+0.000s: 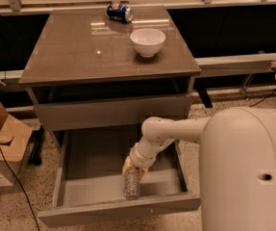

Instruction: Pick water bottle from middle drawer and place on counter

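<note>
The water bottle (131, 183), clear and ribbed, is in the open middle drawer (90, 163), near the front panel, pointing toward the front. My gripper (132, 169) reaches down into the drawer from the right. Its yellowish fingers (127, 166) close around the bottle's upper end. The white arm fills the lower right of the view. The counter (89, 49) is the glossy grey-brown top above the drawer.
A white bowl (147, 41) and a blue soda can (119, 12) lying on its side are on the counter. The upper drawer (113, 110) is closed. A cardboard box (3, 143) stands on the floor at left. A pale ledge (243, 61) runs behind.
</note>
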You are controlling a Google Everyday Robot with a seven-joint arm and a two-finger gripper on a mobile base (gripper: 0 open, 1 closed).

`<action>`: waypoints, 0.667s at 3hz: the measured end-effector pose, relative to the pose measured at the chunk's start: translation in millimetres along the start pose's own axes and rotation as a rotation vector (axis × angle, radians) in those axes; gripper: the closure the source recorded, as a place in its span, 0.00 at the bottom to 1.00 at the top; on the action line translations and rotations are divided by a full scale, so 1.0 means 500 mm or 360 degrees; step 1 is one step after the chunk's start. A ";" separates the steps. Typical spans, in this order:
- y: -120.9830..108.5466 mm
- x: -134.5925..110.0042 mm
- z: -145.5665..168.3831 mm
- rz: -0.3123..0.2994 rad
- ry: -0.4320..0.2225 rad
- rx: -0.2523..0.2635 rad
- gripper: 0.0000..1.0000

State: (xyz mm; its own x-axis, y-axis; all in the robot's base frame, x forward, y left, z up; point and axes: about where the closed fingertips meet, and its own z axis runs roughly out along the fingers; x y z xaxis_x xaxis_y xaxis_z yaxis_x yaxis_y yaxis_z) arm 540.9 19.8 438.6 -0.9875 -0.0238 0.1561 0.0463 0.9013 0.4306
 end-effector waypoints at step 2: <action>0.022 0.056 -0.236 -0.0333 -0.0384 -0.0177 1.00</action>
State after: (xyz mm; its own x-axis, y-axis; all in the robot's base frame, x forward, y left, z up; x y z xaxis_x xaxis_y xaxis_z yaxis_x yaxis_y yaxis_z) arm 531.5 -22.1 552.7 -0.9839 -0.0883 -0.1553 -0.1582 0.8347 0.5275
